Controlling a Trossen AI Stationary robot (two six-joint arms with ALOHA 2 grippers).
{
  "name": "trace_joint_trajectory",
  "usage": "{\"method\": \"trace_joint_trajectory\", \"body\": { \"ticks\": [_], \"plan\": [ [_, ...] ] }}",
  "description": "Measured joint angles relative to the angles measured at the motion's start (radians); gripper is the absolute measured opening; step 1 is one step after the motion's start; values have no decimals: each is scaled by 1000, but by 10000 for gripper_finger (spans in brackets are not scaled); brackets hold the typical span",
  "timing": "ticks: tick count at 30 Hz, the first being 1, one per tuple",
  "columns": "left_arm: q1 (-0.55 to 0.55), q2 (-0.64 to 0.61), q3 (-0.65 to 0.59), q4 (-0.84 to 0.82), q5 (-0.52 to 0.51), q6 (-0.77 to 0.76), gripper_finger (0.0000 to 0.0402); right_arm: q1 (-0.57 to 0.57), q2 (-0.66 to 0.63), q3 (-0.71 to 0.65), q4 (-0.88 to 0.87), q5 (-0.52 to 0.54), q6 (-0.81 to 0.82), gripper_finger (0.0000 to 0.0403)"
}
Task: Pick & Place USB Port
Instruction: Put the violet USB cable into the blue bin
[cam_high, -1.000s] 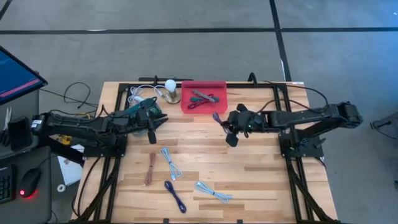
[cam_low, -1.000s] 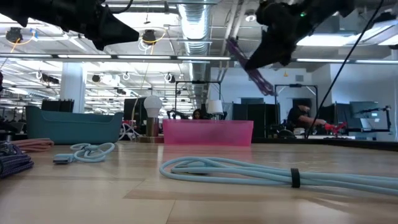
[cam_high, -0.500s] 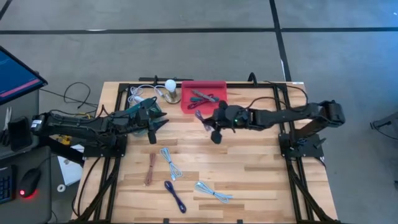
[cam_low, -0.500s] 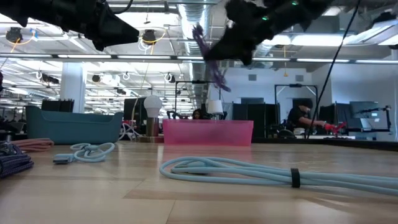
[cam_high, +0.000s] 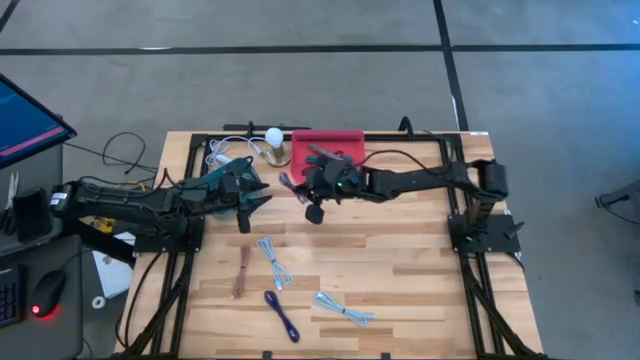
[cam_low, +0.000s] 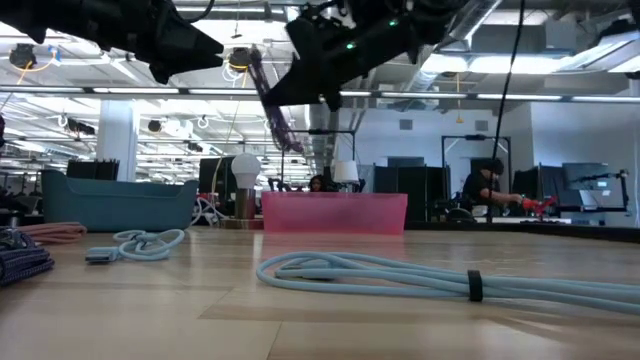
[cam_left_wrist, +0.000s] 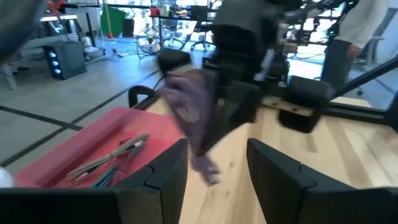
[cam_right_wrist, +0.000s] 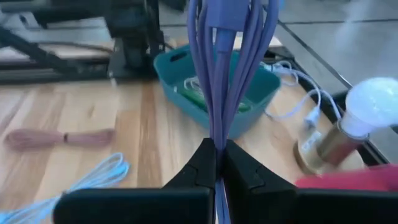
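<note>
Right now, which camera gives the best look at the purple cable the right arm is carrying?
The right wrist view: the purple cable fills the frame, pinched in the right pincer. The left wrist view shows it blurred, the low view as a thin hanging strand, and the high view only as a small purple bit.

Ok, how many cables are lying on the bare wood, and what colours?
Light blue cables: 2
Brown cable: 1
Dark purple cable: 1
Total: 4
Not counted: the violet cable held by the right gripper.
</note>
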Motion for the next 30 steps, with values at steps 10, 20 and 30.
{"method": "trace_joint_trajectory", "body": {
  "ticks": [10, 20, 30],
  "plan": [
    [0, 0, 0, 0, 4, -27, 167, 10, 110, 144, 40, -83, -29, 0],
    [0, 0, 0, 0, 4, -28, 163, 15, 111, 171, 68, -105, -46, 0],
    [0, 12, 0, 24, 4, -26, 125, 21, 111, 171, 104, -142, -44, 0]
  ]
}}
